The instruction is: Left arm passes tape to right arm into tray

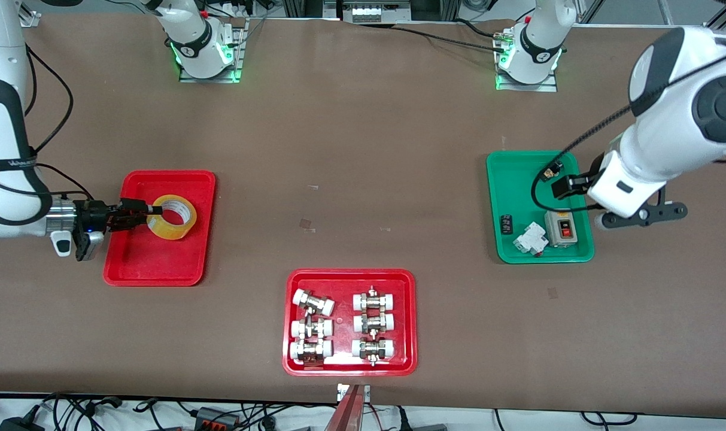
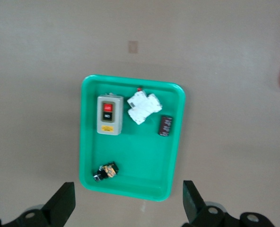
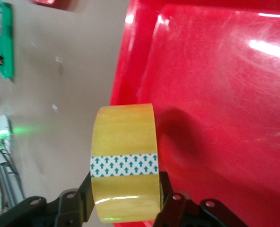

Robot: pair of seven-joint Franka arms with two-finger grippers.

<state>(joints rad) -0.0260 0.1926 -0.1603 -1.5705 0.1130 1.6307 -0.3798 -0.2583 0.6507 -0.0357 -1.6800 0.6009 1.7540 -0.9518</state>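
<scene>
The yellow tape (image 1: 180, 227) is in the plain red tray (image 1: 159, 263) at the right arm's end of the table. My right gripper (image 1: 140, 215) is opening around the roll, one finger at each flat side. In the right wrist view the tape (image 3: 126, 137) stands on edge between the black fingers (image 3: 69, 208) of the right gripper (image 3: 126, 201), low over the tray floor (image 3: 225, 94); I cannot tell whether it touches. My left gripper (image 1: 641, 214) hangs open over the edge of the green tray (image 1: 500, 179), and the left gripper (image 2: 129, 198) holds nothing.
A second red tray (image 1: 291, 359) with metal-and-white fittings lies nearest the front camera. The green tray (image 2: 130, 184) at the left arm's end holds a grey switch box (image 2: 109, 115), a white breaker (image 2: 142, 106) and small black parts.
</scene>
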